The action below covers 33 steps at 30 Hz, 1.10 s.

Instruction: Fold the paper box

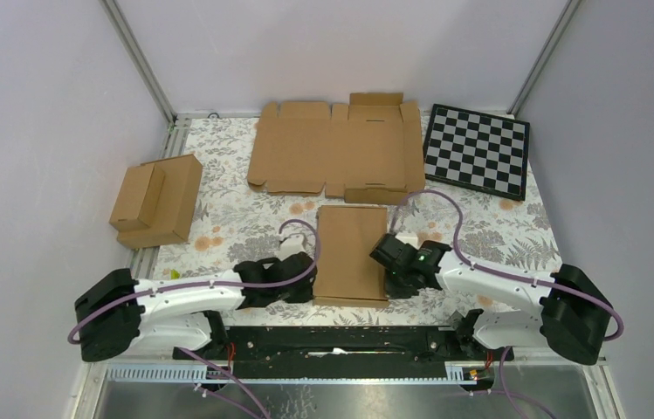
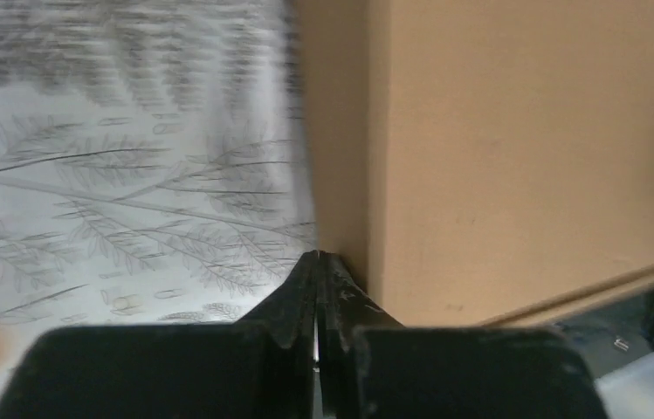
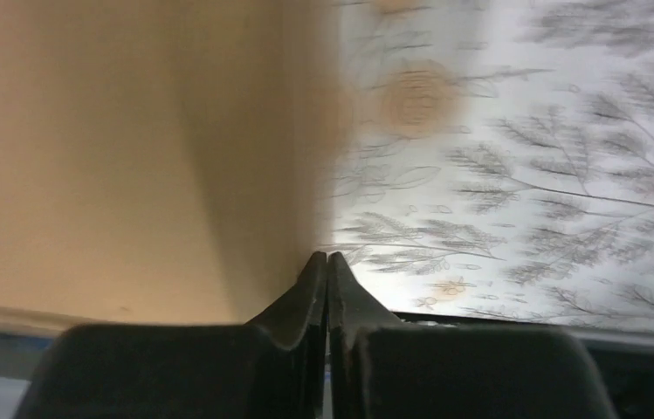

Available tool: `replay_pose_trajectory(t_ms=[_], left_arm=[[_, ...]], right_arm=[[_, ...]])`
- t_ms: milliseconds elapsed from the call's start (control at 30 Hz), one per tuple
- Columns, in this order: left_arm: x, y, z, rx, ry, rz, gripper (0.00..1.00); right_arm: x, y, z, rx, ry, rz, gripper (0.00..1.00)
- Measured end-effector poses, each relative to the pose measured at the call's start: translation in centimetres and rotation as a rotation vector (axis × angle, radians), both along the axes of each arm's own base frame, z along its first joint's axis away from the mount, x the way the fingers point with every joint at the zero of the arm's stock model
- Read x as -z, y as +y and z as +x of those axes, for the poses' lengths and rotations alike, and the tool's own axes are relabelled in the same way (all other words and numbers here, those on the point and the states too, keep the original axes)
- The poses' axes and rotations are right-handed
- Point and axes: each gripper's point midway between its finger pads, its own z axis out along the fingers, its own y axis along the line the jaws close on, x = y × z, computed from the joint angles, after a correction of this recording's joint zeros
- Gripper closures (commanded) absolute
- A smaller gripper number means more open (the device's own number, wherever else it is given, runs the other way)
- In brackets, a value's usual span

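A: Black left fingers (image 2: 314, 264) are sitting pressed together, gripping nothing, with their tips right at the left side wall of the shallow brown corrugated cardboard box (image 2: 524, 157). How is the other side looking?

B: Right fingers (image 3: 327, 262) are likewise closed on nothing, tips at the box's right wall. The white left arm (image 1: 188, 301) and white right arm (image 1: 489, 284) are reaching low and inward, flanking the box. It is lying flat, lid down, on the fern-printed bench (image 1: 236, 209) near the front edge.

A: Anything around it?

B: A wide flat cardboard blank (image 1: 332, 148) is lying just behind it. A black-and-white checkerboard (image 1: 478, 150) is sitting far right, and two joined small brown boxes (image 1: 155, 201) far left.
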Motion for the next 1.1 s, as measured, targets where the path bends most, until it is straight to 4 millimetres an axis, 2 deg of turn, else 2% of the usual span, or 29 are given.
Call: replay_pose_trajectory(t_ms=[33,67,200,300,367,500,533,567,600,633,700,733,867,933,1000,1100], left_arm=[[-0.4,-1.6,-0.2,0.024,0.002,-0.056,1.0],[-0.4,-2.6,-0.4,0.053,0.0,-0.077,1.0],[1.3,-2.5,-0.9,0.059,0.038,-0.038,1.0],[1.3,-2.2,-1.0,0.06,0.04,-0.03,1.0],[0.6,-1.9,-0.6,0.044,0.022,-0.042,1.0],[-2.6,-0.7,1.4,-0.028,-0.063,-0.114,0.98],[-3.5,-0.2,2.2,-0.052,-0.095,-0.131,0.92],[-4.2,0.3,2.9,-0.073,-0.123,-0.141,0.81],[-4.7,0.9,3.5,-0.085,-0.148,-0.142,0.6],[-5.4,1.7,4.4,-0.11,-0.186,-0.141,0.33],[-6.2,3.1,5.8,-0.138,-0.251,-0.115,0.06],[-6.4,3.8,6.3,-0.145,-0.277,-0.096,0.02],[-7.4,6.6,9.2,-0.221,-0.384,-0.016,0.01],[-7.9,7.6,10.8,-0.256,-0.427,0.007,0.01],[-8.3,9.0,12.8,-0.3,-0.467,0.034,0.01],[-8.5,12.1,15.7,-0.384,-0.519,0.103,0.03]], right_arm=[[-0.4,2.4,-0.2,-0.026,0.004,0.089,1.0],[-0.6,3.1,-0.4,-0.057,0.003,0.101,1.0],[-0.5,3.0,-1.0,-0.057,0.03,0.096,1.0],[-0.7,2.9,-0.7,-0.054,0.016,0.1,1.0],[-1.3,2.7,-0.3,-0.038,-0.005,0.118,0.96],[-3.1,1.2,2.2,0.058,-0.125,0.13,0.78],[-3.5,0.5,2.8,0.087,-0.162,0.119,0.74],[-3.9,-0.1,3.4,0.109,-0.195,0.111,0.68],[-4.4,-0.5,3.9,0.121,-0.233,0.105,0.54],[-5.0,-0.9,4.6,0.127,-0.277,0.103,0.42],[-6.1,-1.2,5.8,0.128,-0.352,0.095,0.04],[-6.8,-1.5,6.5,0.131,-0.391,0.079,0.01],[-10.3,-1.8,10.8,0.137,-0.583,0.042,0.0],[-11.3,-3.0,13.5,0.208,-0.649,0.068,0.0],[-11.5,-6.1,16.5,0.349,-0.691,0.096,0.0],[-10.9,-12.2,19.1,0.519,-0.742,0.043,0.0]])
